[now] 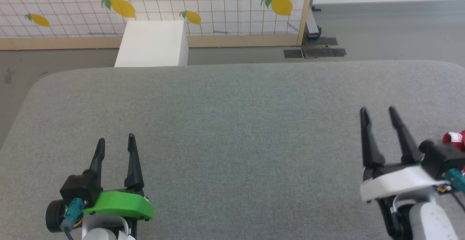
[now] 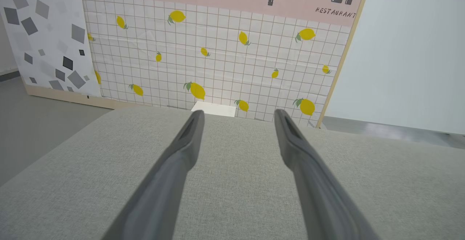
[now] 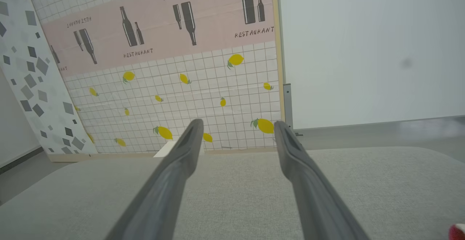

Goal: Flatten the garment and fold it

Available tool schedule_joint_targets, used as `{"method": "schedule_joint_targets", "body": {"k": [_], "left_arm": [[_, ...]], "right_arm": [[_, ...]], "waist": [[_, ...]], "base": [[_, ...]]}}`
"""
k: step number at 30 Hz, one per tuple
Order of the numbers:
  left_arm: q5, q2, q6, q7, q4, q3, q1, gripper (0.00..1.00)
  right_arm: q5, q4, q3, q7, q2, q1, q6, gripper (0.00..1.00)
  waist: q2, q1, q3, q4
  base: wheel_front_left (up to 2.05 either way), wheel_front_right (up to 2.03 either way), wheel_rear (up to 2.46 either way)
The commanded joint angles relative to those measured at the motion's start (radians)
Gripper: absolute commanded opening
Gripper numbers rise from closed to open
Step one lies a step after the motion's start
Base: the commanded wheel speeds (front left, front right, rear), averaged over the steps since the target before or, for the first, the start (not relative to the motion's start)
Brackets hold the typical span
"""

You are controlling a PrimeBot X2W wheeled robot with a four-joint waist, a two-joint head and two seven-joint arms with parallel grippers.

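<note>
Two grippers open: left gripper (image 1: pixel 116 138), right gripper (image 1: pixel 377 109)

Both were above a grey bench (image 1: pixel 232 123), with fingers spread and holding nothing. The left gripper was over the near left part and the right gripper was close to the right edge. The garment (image 1: pixel 456 138), a small red-and-white bunch, lay at the bench's right edge, just beside the right gripper's wrist and mostly hidden by it. Beyond the far edge stood a white box (image 1: pixel 152 44) and a lemon-print screen (image 1: pixel 218 7).

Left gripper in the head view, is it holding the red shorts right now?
No, the left gripper stands open with nothing between its fingers, while the garment lies at the view's far right edge.
</note>
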Motion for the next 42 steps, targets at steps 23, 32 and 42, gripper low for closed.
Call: {"method": "schedule_joint_targets", "body": {"k": [23,32,42], "left_arm": [[0.021,0.008,-0.003,0.019,0.061,-0.054,0.022,0.00],[0.032,0.005,-0.005,0.030,0.055,-0.052,0.023,0.00],[0.051,0.000,-0.007,0.048,0.046,-0.046,0.023,0.00]], "right_arm": [[-0.011,0.065,0.019,0.010,0.001,0.085,0.000,0.00],[-0.022,0.059,0.020,0.018,0.001,0.086,0.000,0.00],[-0.038,0.049,0.021,0.031,0.001,0.087,0.000,0.00]], "waist": [[0.0000,0.0001,-0.020,0.000],[0.0000,0.0001,-0.020,0.000],[0.0000,0.0001,-0.019,0.000]], "base": [[0.00,0.00,0.00],[0.00,0.00,0.00],[0.00,0.00,0.00]]}}
